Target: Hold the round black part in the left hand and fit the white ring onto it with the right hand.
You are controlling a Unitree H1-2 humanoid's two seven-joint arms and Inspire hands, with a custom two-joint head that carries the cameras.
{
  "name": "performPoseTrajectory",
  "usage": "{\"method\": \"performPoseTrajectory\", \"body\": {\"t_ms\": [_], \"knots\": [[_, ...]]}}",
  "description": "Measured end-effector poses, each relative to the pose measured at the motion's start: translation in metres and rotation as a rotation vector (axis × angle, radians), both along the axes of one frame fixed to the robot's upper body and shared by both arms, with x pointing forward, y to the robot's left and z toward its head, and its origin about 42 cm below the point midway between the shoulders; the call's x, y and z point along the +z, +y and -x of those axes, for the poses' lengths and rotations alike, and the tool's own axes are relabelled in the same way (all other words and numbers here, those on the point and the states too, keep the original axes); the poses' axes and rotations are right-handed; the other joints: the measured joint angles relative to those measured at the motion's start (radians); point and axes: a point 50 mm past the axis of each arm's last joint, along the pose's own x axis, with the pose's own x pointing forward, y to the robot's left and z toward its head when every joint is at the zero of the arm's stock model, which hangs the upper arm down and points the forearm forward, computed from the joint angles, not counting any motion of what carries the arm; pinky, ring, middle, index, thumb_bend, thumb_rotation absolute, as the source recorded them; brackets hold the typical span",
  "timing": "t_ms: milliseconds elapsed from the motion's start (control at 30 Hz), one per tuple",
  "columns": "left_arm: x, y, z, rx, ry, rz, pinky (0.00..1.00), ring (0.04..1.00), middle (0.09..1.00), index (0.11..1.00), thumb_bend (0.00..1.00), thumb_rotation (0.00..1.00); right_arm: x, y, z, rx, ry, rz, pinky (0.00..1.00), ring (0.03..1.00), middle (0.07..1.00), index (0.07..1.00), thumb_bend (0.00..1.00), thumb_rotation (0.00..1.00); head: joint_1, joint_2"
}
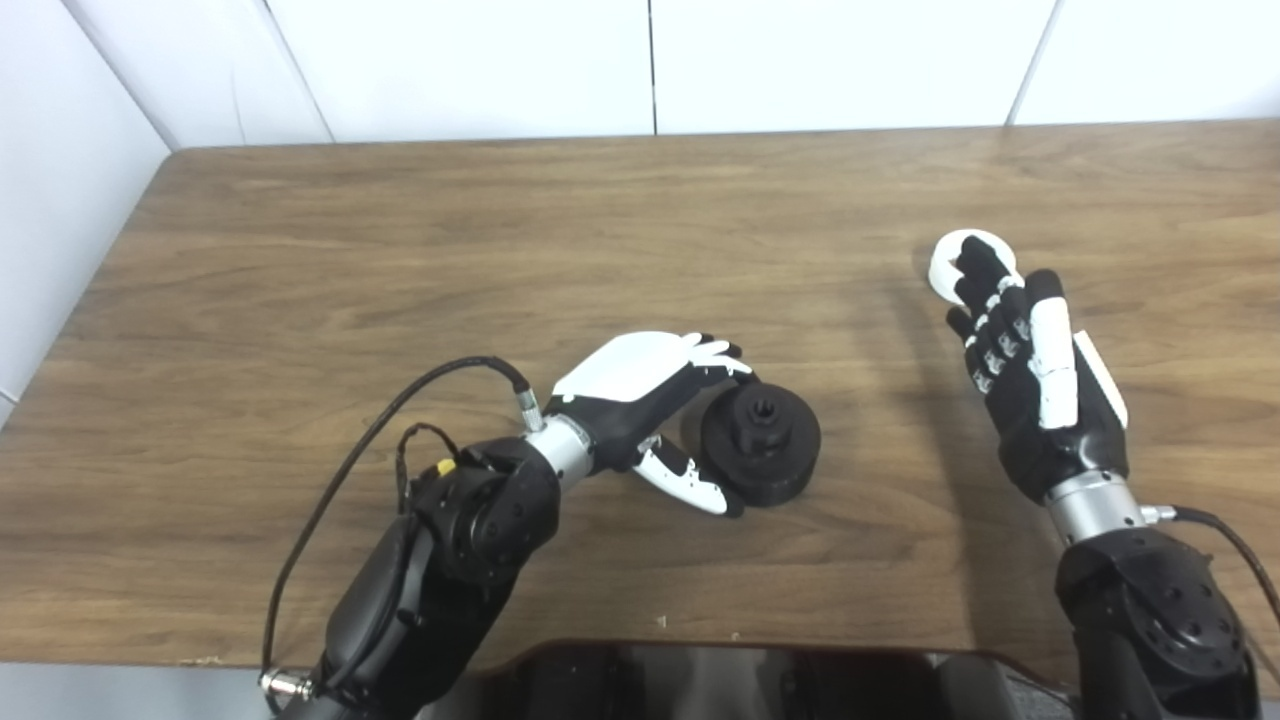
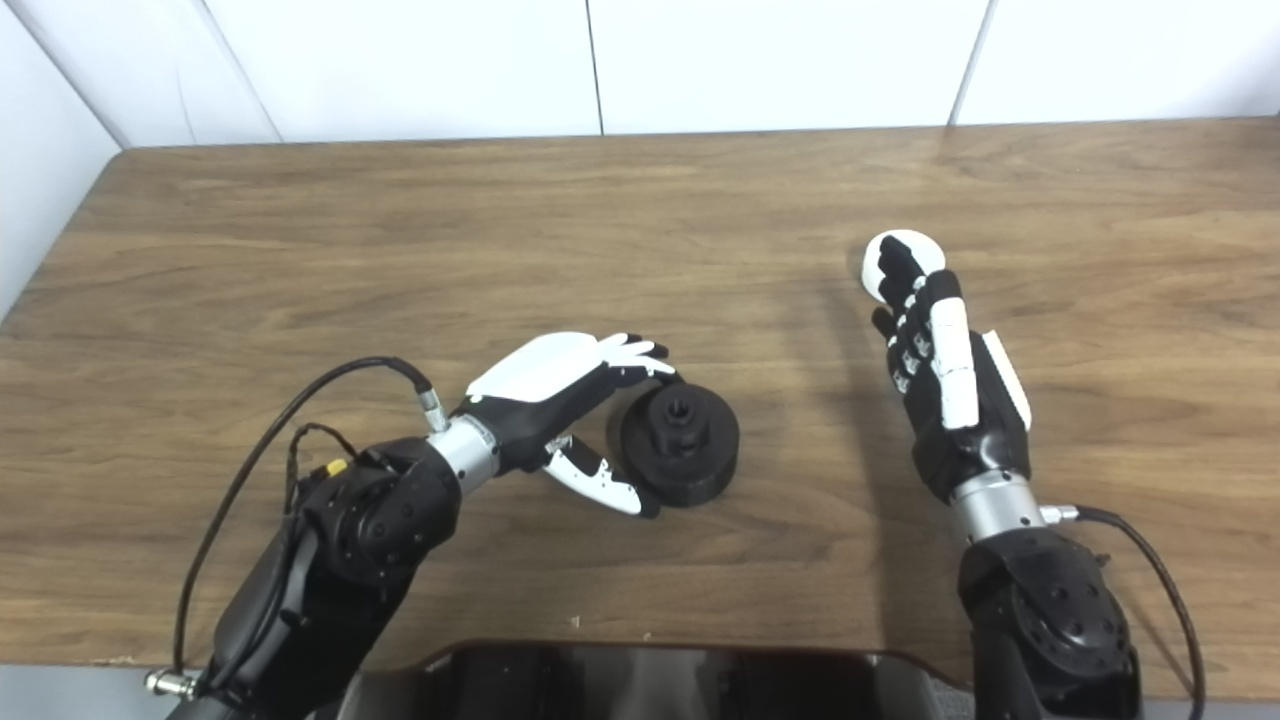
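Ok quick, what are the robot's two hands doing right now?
Left hand: open, fingers and thumb curved around the round black part on the table, not lifted.
Right hand: fingers over the white ring; grip cannot be told.

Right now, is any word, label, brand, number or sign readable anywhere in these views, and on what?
None. No lettering shows on the round black part, the white ring, the left hand, the right hand or the table.
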Motion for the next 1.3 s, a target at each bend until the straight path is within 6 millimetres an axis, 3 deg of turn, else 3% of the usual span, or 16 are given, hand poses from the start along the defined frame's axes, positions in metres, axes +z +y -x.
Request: {"method": "performPoseTrajectory", "body": {"t_ms": [700,967,1100,1133,1300], "knots": [[-0.002,-0.003,0.003,0.019,-0.025,0.011,0.88,0.994,0.943,0.732,0.83,0.33,0.000,-0.002,0.000,0.003,0.002,0.014,1.00,1.000,0.971,0.937,0.58,0.99,0.000,0.002],[-0.003,-0.003,0.004,0.021,-0.035,0.012,0.87,0.991,0.939,0.716,0.82,0.33,0.000,-0.003,0.000,0.004,0.003,0.013,1.00,1.000,0.966,0.931,0.58,0.97,0.000,0.005],[-0.004,-0.003,0.005,0.027,-0.037,0.020,0.87,0.989,0.937,0.713,0.83,0.32,0.001,-0.007,0.000,-0.024,-0.001,0.036,1.00,0.983,0.937,0.888,0.57,0.88,0.002,0.005],[-0.004,-0.003,0.005,0.027,-0.037,0.021,0.86,0.990,0.937,0.714,0.83,0.32,0.001,-0.010,0.000,-0.052,-0.004,0.068,0.96,0.962,0.925,0.866,0.56,0.74,0.002,0.005],[-0.004,-0.004,0.005,0.029,-0.039,0.024,0.86,0.990,0.934,0.718,0.83,0.31,0.011,-0.026,-0.005,-0.151,-0.053,0.272,0.82,0.881,0.878,0.800,0.62,0.51,0.000,0.005]]}}
